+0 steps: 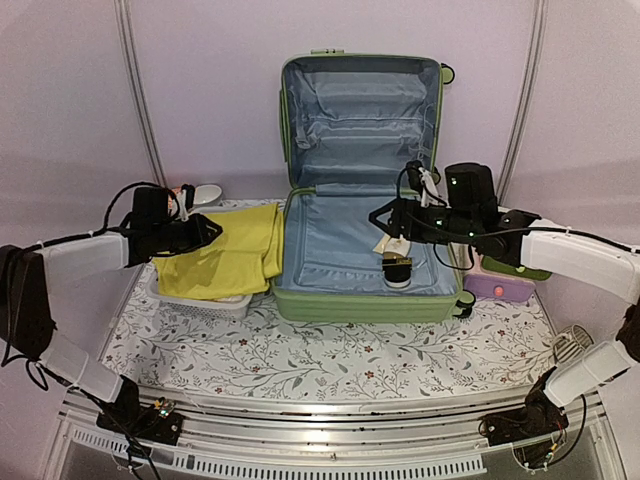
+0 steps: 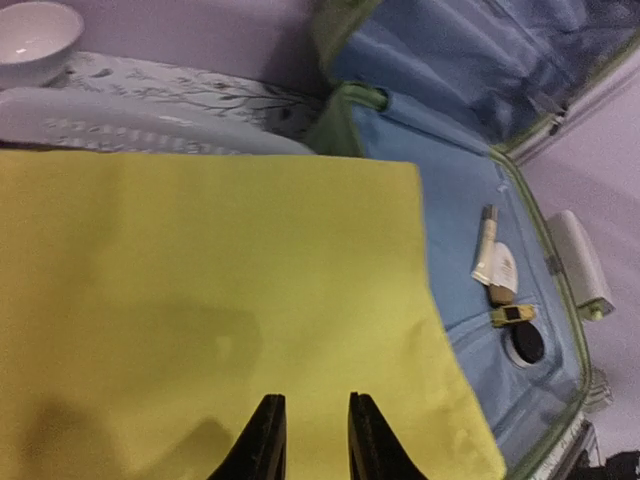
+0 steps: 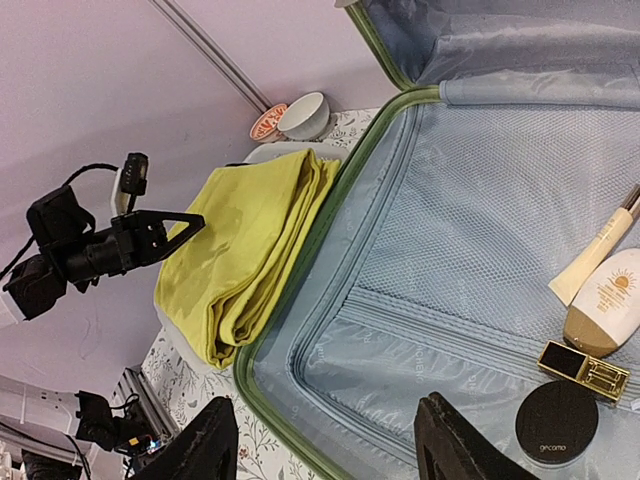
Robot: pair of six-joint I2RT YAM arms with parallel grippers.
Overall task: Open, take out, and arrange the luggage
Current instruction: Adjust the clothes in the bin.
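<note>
The luggage (image 1: 360,303), a large light-green hard-shell suitcase, lies open at mid-table. Beside it the left gripper (image 2: 309,402), fingers (image 2: 265,440) narrowly parted and empty, hovers over a folded yellow cloth (image 1: 235,250) on a white perforated basket (image 1: 215,303); the right gripper (image 3: 322,410), jaws spread wide, holding nothing, hangs above the blue-grey lining (image 3: 450,230) near a round black compact (image 3: 556,422). The lid (image 1: 360,110) stands upright behind

Floral-patterned table (image 1: 330,355), open light-green luggage (image 1: 360,303) at centre, white basket (image 1: 205,305) left, white bowl (image 1: 207,193) behind, purple box (image 1: 500,288) right
</note>
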